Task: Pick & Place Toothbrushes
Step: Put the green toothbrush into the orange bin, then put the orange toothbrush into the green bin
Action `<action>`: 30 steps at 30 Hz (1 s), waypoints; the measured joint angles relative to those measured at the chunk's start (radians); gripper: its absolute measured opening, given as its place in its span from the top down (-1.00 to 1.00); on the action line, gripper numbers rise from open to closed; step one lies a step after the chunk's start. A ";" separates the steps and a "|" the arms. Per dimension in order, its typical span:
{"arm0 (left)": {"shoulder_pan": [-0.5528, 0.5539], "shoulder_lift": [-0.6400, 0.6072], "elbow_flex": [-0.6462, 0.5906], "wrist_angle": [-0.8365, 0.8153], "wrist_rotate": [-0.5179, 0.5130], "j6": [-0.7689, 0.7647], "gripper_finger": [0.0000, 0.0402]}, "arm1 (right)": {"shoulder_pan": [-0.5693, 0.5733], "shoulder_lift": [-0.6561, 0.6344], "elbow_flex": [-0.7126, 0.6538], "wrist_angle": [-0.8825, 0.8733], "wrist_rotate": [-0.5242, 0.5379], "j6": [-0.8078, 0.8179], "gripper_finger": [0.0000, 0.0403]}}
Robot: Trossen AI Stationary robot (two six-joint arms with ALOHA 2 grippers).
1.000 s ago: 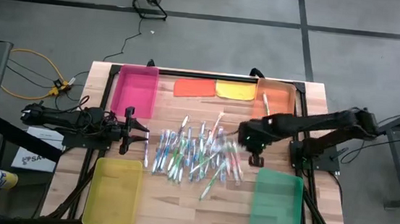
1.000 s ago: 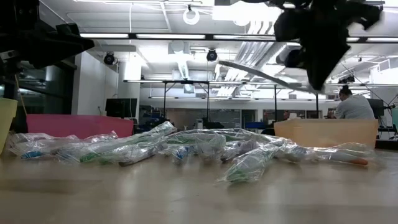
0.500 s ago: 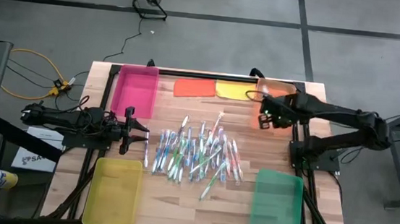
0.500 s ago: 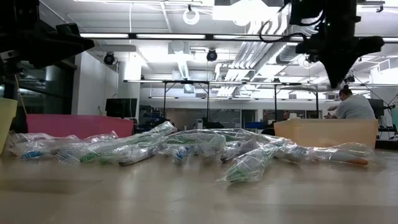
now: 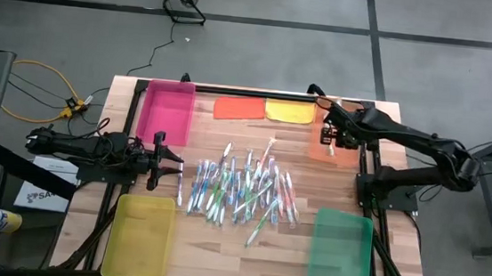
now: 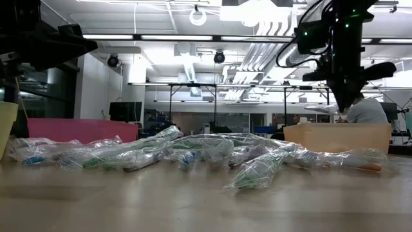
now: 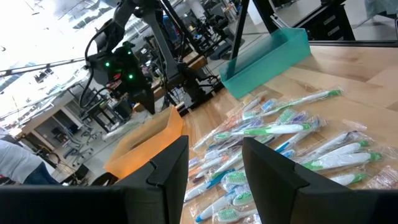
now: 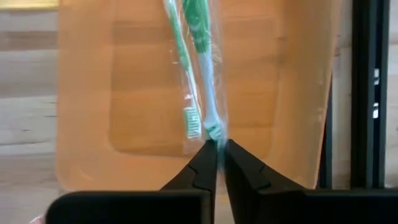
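Observation:
Several wrapped toothbrushes (image 5: pixel 241 191) lie in a loose pile on the middle of the table, also seen in the low view (image 6: pixel 193 151) and the left wrist view (image 7: pixel 280 130). My right gripper (image 8: pixel 219 149) hangs above the orange tray (image 5: pixel 337 153) at the far right, pointing down, shut on a green-and-white toothbrush (image 8: pixel 204 62) in clear wrap. Another thin green toothbrush (image 8: pixel 186 93) lies flat in that tray (image 8: pixel 87 124). My left gripper (image 5: pixel 177 161) stays left of the pile, level and open, nothing between its fingers (image 7: pixel 168 168). My right gripper pinches one end of the wrapped toothbrush (image 8: pixel 213 132) between its two fingertips, coming from above and pointing down. The toothbrush sticks out sideways from the fingers (image 6: pixel 320 108), roughly level, lifted clear above the orange tray.
A pink tray (image 5: pixel 166 109) stands at the far left, a yellow tray (image 5: pixel 139 236) at the near left and a green tray (image 5: pixel 340 252) at the near right. Orange (image 5: pixel 240 108) and yellow (image 5: pixel 289 111) cloths lie along the far edge. A person (image 6: pixel 367 108) sits in the room behind.
My right gripper has carried the toothbrush from the pile's right side toward the table's far edge, ending above the orange tray. Its wrist has rolled on the way, and the toothbrush has stayed clear of the table.

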 joint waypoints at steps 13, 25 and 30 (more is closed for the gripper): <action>0.000 0.000 0.000 0.000 0.000 0.000 0.27 | 0.048 -0.019 -0.007 0.040 -0.021 0.015 0.25; 0.000 0.000 0.000 0.000 0.000 0.000 0.27 | 0.414 -0.071 -0.006 0.274 -0.182 -0.034 0.18; 0.000 0.000 0.000 0.000 0.000 0.000 0.27 | 0.542 -0.024 -0.006 0.322 -0.184 -0.008 0.20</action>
